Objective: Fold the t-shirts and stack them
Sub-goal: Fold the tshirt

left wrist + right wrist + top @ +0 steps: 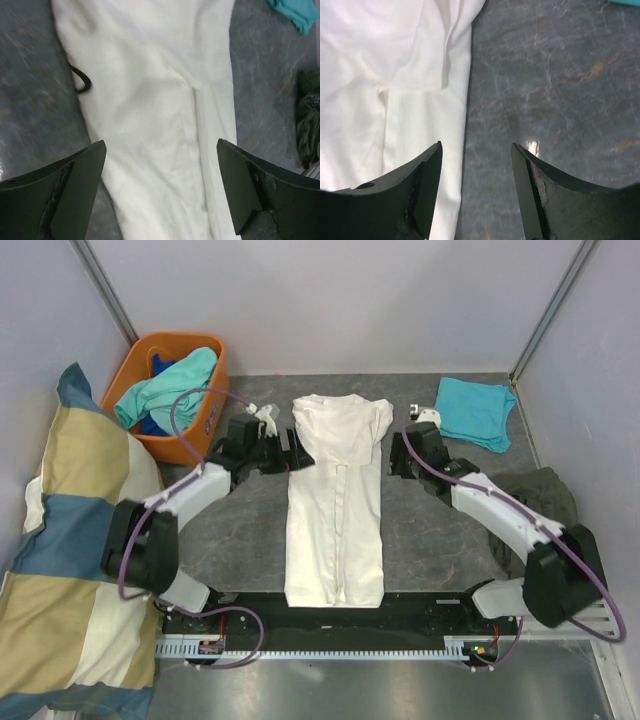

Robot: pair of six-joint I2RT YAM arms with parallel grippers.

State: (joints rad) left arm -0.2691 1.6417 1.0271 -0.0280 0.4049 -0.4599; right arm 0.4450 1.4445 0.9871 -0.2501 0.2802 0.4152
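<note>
A cream-white t-shirt (335, 505) lies in the middle of the grey table (440, 540), folded lengthwise into a long strip with its wider end at the far side. My left gripper (296, 452) sits at its left edge. In the left wrist view the left gripper (161, 142) is wide open above the white cloth (150, 100) and holds nothing. My right gripper (398, 452) is at the shirt's right edge. In the right wrist view the right gripper (476, 144) stands open, one finger over the cloth (380, 75), the other over bare table. A folded turquoise t-shirt (474, 410) lies at the far right.
An orange basket (130, 370) at the far left holds a mint-green t-shirt (165, 390) over a blue one. A dark olive garment (540, 495) lies beside the right arm. A big yellow-and-blue checked pillow (70, 550) fills the left side. Walls close in at the back and sides.
</note>
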